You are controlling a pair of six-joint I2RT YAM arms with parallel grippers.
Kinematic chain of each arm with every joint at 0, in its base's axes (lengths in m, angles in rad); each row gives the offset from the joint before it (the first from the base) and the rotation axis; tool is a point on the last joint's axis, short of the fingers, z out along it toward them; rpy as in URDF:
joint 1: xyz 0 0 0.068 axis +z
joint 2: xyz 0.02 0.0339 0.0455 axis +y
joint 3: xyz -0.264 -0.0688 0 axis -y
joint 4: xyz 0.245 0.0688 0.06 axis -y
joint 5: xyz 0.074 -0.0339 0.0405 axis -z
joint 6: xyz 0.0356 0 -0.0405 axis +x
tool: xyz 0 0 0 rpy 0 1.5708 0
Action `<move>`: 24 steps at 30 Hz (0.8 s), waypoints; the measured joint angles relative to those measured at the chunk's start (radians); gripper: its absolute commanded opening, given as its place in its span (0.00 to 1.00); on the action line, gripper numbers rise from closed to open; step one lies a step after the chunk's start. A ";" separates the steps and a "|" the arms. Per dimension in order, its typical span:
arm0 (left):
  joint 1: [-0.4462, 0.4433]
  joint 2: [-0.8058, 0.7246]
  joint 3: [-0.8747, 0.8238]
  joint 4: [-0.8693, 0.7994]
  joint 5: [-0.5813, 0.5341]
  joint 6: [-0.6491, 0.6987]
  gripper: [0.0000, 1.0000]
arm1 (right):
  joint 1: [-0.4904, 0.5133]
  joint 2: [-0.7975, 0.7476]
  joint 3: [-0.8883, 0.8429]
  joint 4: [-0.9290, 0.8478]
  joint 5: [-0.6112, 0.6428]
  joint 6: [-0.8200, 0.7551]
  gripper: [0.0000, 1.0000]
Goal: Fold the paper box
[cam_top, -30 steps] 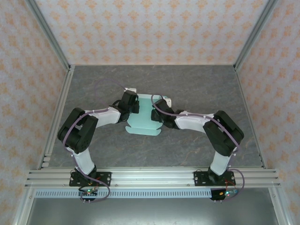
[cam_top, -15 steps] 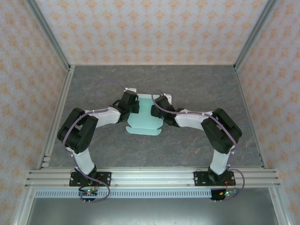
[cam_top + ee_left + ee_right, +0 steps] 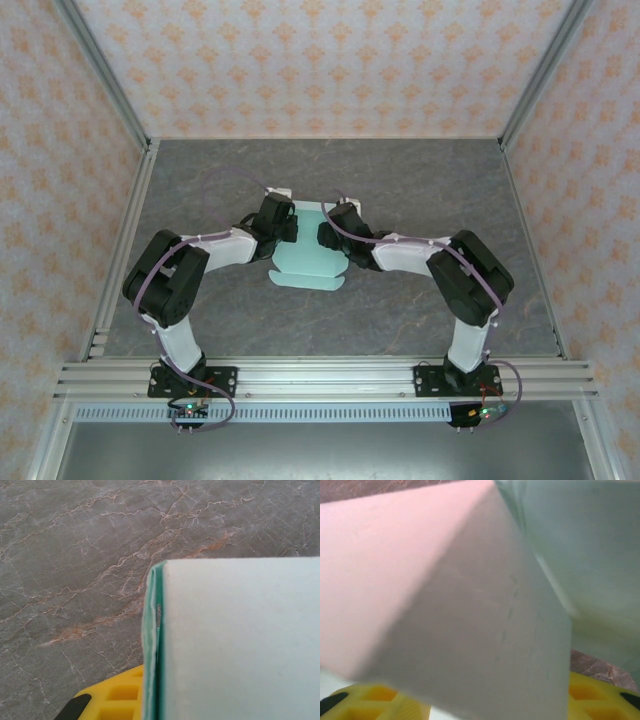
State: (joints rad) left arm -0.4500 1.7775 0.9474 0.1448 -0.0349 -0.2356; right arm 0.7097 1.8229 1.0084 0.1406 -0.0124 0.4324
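Observation:
The paper box [image 3: 305, 262] is pale mint-green card lying mid-table between the two arms, with a rounded flap toward the near edge. My left gripper [image 3: 287, 222] is at its left far side, shut on a raised folded wall. In the left wrist view that wall's doubled edge [image 3: 152, 645] stands right beside my yellow finger [image 3: 115, 700]. My right gripper [image 3: 328, 233] reaches over the box's right far corner. In the right wrist view a lifted card panel [image 3: 470, 610] lies between its yellow fingers [image 3: 600, 692], which stand wide apart.
The grey marbled tabletop [image 3: 420, 180] stretches behind and beside the box. Small pale camera mounts [image 3: 277, 190] poke out from the grippers. Patterned walls with metal posts [image 3: 110, 90] close in three sides. An aluminium rail [image 3: 320, 378] runs along the near edge.
The right gripper has slid left and a little farther back over the box's right corner, its jaws narrowing. The left arm and the box's near flap have not moved.

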 measured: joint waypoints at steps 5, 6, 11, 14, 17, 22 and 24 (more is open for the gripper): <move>0.000 0.000 0.000 -0.009 -0.004 0.002 0.00 | 0.000 0.019 0.000 0.020 -0.018 0.000 0.43; 0.000 0.000 0.000 -0.011 -0.006 0.002 0.00 | 0.001 0.023 0.000 0.023 -0.021 0.001 0.42; 0.001 0.000 0.000 -0.029 -0.009 0.002 0.00 | 0.001 0.043 0.001 0.033 -0.028 0.000 0.41; 0.001 0.000 0.000 -0.030 -0.011 0.002 0.00 | 0.001 0.045 0.002 0.034 -0.033 -0.006 0.41; 0.001 0.000 0.000 -0.030 -0.012 0.002 0.00 | 0.001 0.045 0.003 0.032 -0.039 -0.021 0.41; 0.001 0.000 0.000 -0.030 -0.019 0.002 0.00 | 0.001 0.037 0.004 0.015 -0.039 -0.055 0.43; 0.000 0.000 0.000 -0.030 -0.019 0.002 0.00 | 0.003 0.018 0.003 -0.011 -0.036 -0.071 0.45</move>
State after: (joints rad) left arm -0.4500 1.7775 0.9474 0.1150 -0.0540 -0.2337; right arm 0.7124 1.8408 1.0119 0.1295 -0.0486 0.3618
